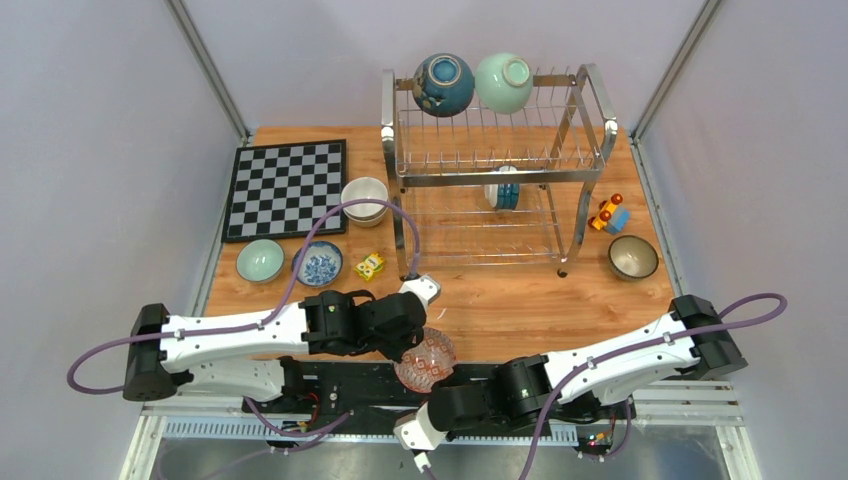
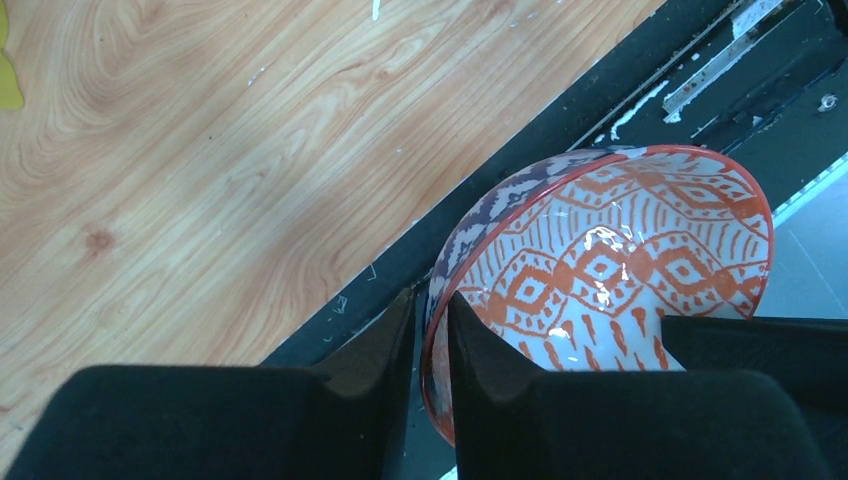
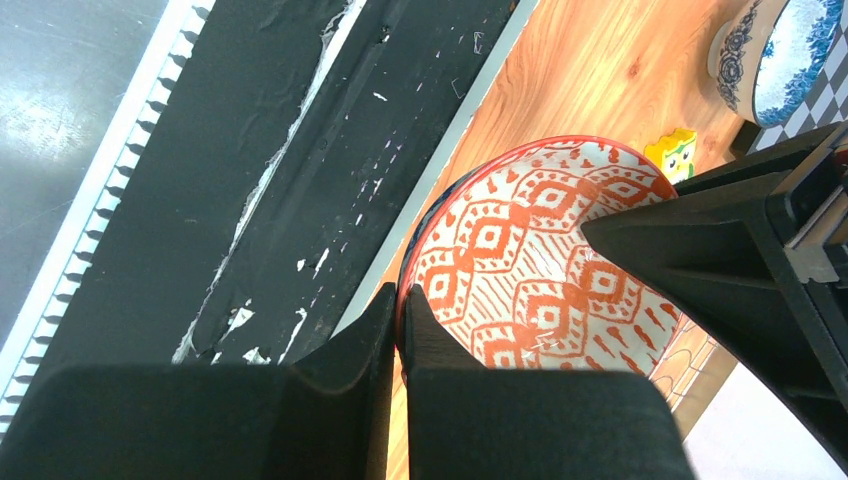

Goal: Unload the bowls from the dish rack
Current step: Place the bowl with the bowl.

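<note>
Red-patterned bowl (image 1: 425, 360): it sat at lower centre of the top view, tilted on edge, over the near lip of the table (image 1: 520, 305) and the black base strip, so it was already out of the rack.
Right gripper (image 1: 430, 386): clamped hard on the bowl's rim, one finger inside and one outside, as its own wrist view showed.
Left gripper (image 1: 410, 343): its fingers (image 2: 470, 340) straddled the opposite rim with only a narrow slot between them. Whether they were actually pinching the wall could not be told.
Step, as judged: a hand-over of the bowl from the right arm to the left.
Dish rack (image 1: 500, 170): it stood at upper centre and held a dark blue bowl (image 1: 443, 83) and a mint green bowl (image 1: 503, 82) on the top tier, and one bowl on edge (image 1: 505, 188) on the lower tier.
Already unloaded: a cream bowl (image 1: 365, 198), a pale green bowl (image 1: 260, 260) and a blue-patterned bowl (image 1: 318, 263) at centre left, and a dark-rimmed bowl (image 1: 633, 256) at centre right.
Bystanders: a chessboard (image 1: 285, 187), a yellow block (image 1: 370, 265) and a toy car (image 1: 608, 213).
Risk one: if the right pincer let go before the left had a firm bite, the bowl could drop onto the base strip or off the table edge.
Risk two: with both arms holding, any pull in different directions could twist the thin rim and chip it.
Risk three: a one-point rim pinch might let the glazed bowl swing or slip in transit.
</note>
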### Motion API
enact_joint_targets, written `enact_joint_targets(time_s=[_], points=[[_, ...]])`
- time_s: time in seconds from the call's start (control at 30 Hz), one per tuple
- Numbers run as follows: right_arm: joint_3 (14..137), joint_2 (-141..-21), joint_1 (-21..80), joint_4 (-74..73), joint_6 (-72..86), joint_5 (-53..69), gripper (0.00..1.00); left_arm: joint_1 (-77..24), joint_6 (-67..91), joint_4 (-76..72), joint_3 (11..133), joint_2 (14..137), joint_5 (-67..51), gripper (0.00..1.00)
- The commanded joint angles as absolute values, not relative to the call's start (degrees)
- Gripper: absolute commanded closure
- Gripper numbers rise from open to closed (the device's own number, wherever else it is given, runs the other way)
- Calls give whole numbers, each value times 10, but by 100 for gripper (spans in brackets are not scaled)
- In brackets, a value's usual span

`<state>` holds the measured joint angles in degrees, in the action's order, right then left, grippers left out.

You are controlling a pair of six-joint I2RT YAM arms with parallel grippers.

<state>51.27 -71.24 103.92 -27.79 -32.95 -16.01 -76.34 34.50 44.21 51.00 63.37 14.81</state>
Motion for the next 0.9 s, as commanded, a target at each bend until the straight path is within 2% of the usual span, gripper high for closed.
enact_joint_targets(time_s=[0.0, 0.13, 0.2, 0.23, 0.27, 0.33, 0.43, 0.5, 0.53, 0.67, 0.87], points=[[526, -718, 1049, -266, -341, -170, 100, -771, 348, 430, 510, 639, 153, 83], [527, -721, 1049, -265, -338, -172, 100, -772, 350, 429, 509, 640, 155, 99], [526, -722, 1051, -264, -336, -179, 100, -772, 353, 430, 508, 639, 158, 100], [526, -723, 1053, -263, -335, -185, 96, -772, 356, 430, 507, 636, 163, 100], [525, -724, 1055, -263, -334, -191, 90, -772, 359, 431, 506, 633, 167, 100], [526, -726, 1059, -262, -321, -204, 70, -772, 367, 431, 501, 623, 178, 100], [526, -722, 1060, -254, -290, -213, 47, -772, 381, 424, 489, 604, 195, 100], [525, -715, 1060, -244, -264, -224, 18, -772, 390, 420, 480, 594, 206, 100], [527, -711, 1060, -239, -248, -229, 13, -772, 398, 419, 476, 588, 215, 100], [535, -667, 1060, -211, -154, -282, 7, -772, 430, 422, 461, 561, 257, 100], [535, -590, 1024, -199, 61, -377, 5, -770, 489, 422, 445, 530, 319, 100]])
